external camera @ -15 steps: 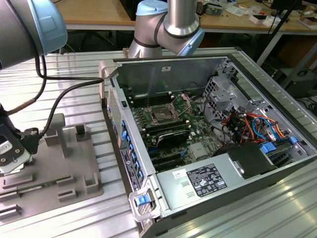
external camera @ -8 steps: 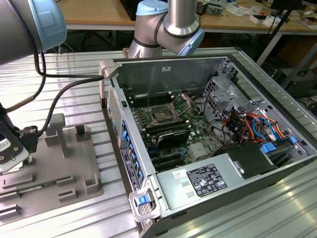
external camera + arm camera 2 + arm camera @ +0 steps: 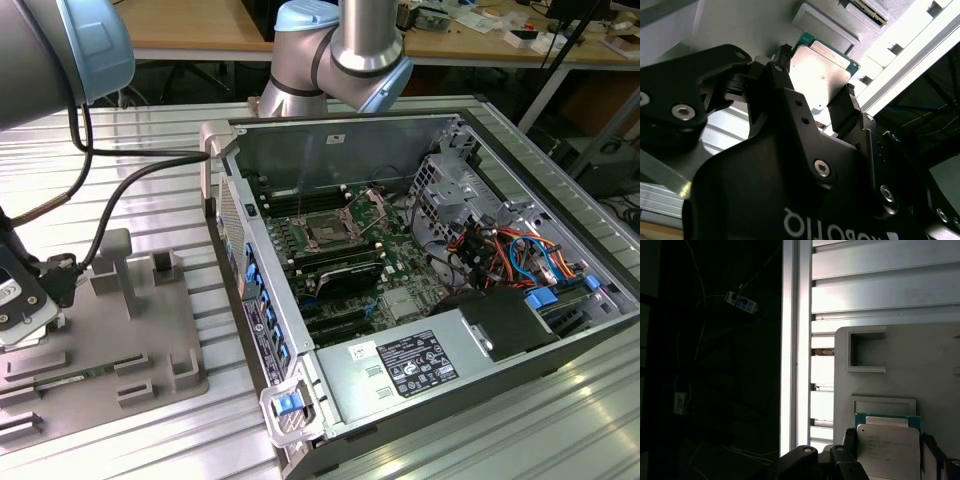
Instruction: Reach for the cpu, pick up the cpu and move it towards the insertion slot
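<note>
While the claw is closed narrowly on the cpu, two opposite edges of which are pinched between the black fingers, the chip is held flat at the grey tray on the table. The insertion slot is seen well apart, toward the exterior view's right, inside the open computer case, whose side wall is judged to stand between them.
</note>
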Controlling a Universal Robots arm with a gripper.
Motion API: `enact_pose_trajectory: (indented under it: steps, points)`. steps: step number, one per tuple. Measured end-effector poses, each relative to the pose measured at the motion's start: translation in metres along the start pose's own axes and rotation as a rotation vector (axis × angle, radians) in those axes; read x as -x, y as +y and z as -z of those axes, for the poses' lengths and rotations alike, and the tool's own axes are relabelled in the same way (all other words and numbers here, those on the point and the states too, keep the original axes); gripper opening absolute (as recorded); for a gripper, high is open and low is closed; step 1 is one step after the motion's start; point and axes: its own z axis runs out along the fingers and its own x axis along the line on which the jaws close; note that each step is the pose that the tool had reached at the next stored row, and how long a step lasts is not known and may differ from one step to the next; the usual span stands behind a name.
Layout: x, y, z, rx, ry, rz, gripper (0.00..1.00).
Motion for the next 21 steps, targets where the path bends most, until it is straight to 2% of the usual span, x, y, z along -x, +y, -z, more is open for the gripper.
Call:
enact_pose_trajectory:
  steps: [21]
  points:
    - [-0.0001,0.0007,0.0182,0.0001,-0.0002,0.0,0.55]
